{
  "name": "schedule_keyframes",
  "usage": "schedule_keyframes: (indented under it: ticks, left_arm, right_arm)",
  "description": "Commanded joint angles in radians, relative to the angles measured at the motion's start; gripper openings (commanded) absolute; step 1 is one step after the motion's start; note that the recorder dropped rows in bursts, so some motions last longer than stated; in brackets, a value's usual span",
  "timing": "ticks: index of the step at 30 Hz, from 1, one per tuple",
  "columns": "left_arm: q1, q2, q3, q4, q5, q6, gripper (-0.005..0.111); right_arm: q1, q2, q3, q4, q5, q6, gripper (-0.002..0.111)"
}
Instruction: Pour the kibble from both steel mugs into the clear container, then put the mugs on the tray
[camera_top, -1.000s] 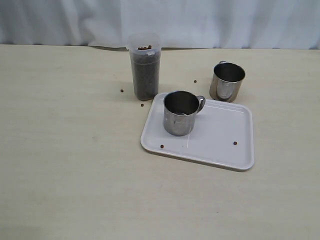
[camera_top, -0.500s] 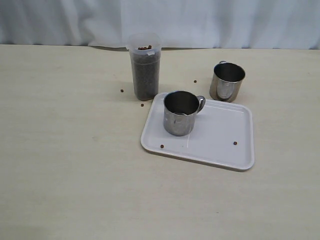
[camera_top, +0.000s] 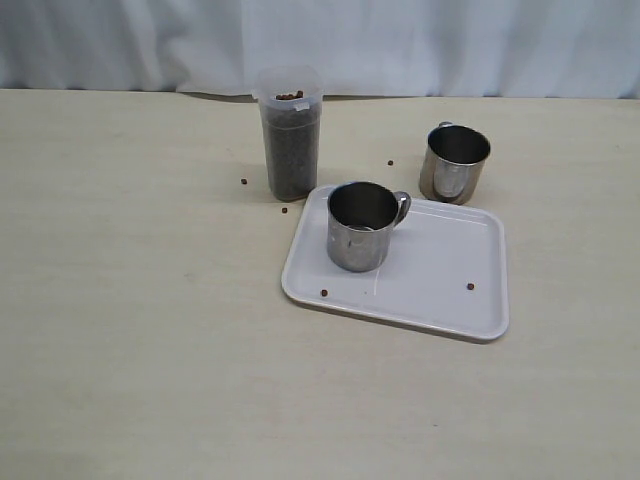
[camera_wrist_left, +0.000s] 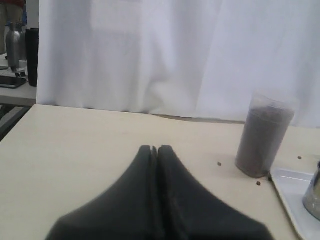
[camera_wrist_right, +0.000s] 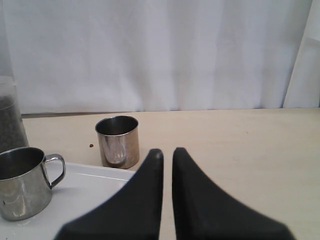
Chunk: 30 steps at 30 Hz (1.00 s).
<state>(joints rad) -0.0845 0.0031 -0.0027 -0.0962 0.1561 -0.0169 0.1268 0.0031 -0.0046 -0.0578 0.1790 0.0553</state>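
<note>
The left pincer is pressed together, its two dark tips touching, with nothing between them. It hangs above bare tabletop, pointing toward the white curtain. The right pincer is closed too, with only a thin slit between its tips, and it is empty. It sits above the tabletop near the tray's edge. Neither pincer appears in the exterior view.

Ahead of the right pincer lies the tray, flat on the tabletop. In the exterior view its long axis runs left to right, a little skewed, so the right end sits nearer the camera.

The near mug stands upright on the tray's left part, mouth up, with its handle pointing right. Its inside shows bare steel.

The far mug stands upright on the tabletop just beyond the tray's far right edge, off the tray. Whether it touches the rim cannot be told. Only a sliver of its handle shows, at the back rim, turned toward the curtain.

The container stands upright on the tabletop just beyond the tray's far left corner, long axis vertical and mouth open. Kibble fills it almost to the rim.

Loose pellets are scattered about. Two lie on the tray, one near its front left corner and one toward its right side. Three lie on the tabletop: one left of the container, one at its foot beside the tray corner, and one between the container and the far mug.
</note>
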Motion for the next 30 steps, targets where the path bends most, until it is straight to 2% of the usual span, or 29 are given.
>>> schedule_keyframes:
  ticks: [1, 6, 11, 20, 24, 30]
  left_arm:
    - [-0.009, -0.003, 0.003, 0.035, -0.019, -0.007, 0.0]
    - [-0.009, -0.003, 0.003, 0.04, -0.019, -0.007, 0.0]
    - [-0.009, -0.003, 0.003, 0.216, -0.019, -0.007, 0.0]
    - [-0.009, -0.003, 0.003, 0.201, -0.019, -0.007, 0.0]
    - [-0.009, -0.003, 0.003, 0.108, -0.019, -0.007, 0.0]
    - [-0.009, -0.003, 0.003, 0.113, -0.019, -0.007, 0.0]
  right_arm:
    - [0.004, -0.003, 0.005, -0.002, -0.001, 0.002, 0.005]
    - [0.004, -0.003, 0.005, -0.002, -0.001, 0.002, 0.005]
    - [0.004, -0.003, 0.005, -0.002, -0.001, 0.002, 0.005]
    - [0.004, -0.003, 0.005, -0.002, -0.001, 0.002, 0.005]
    - [0.004, -0.003, 0.005, -0.002, -0.001, 0.002, 0.005]
    - [0.004, -0.003, 0.005, -0.002, -0.001, 0.002, 0.005]
